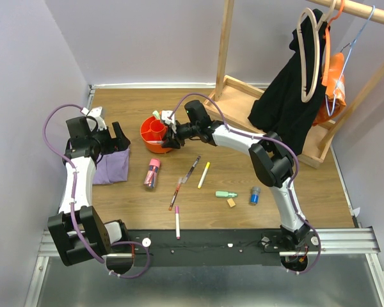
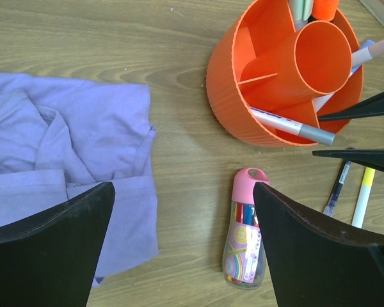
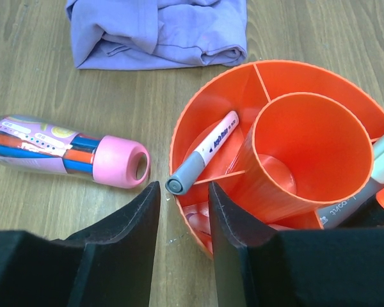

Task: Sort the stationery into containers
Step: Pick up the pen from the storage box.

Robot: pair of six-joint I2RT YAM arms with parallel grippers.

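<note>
Hovering at the rim of the round orange plastic tub (image 3: 307, 64), the right gripper (image 3: 183, 192) holds its black fingers a little apart, gripping nothing.
A white marker with a grey cap (image 3: 208, 150) lies slanted in an outer compartment, its cap poking over the rim at that gap. The fingers hide the tub's near wall, and the pens on its right side are cut off. The left gripper (image 2: 184, 192) hangs wide open and empty by the folded purple cloth (image 2: 57, 141) and a clear pink-capped tube (image 2: 244, 236). A yellow marker (image 1: 204, 174), green highlighter (image 1: 226, 194), tan eraser (image 1: 231, 203) and blue cylinder (image 1: 254, 196) lie loose.
</note>
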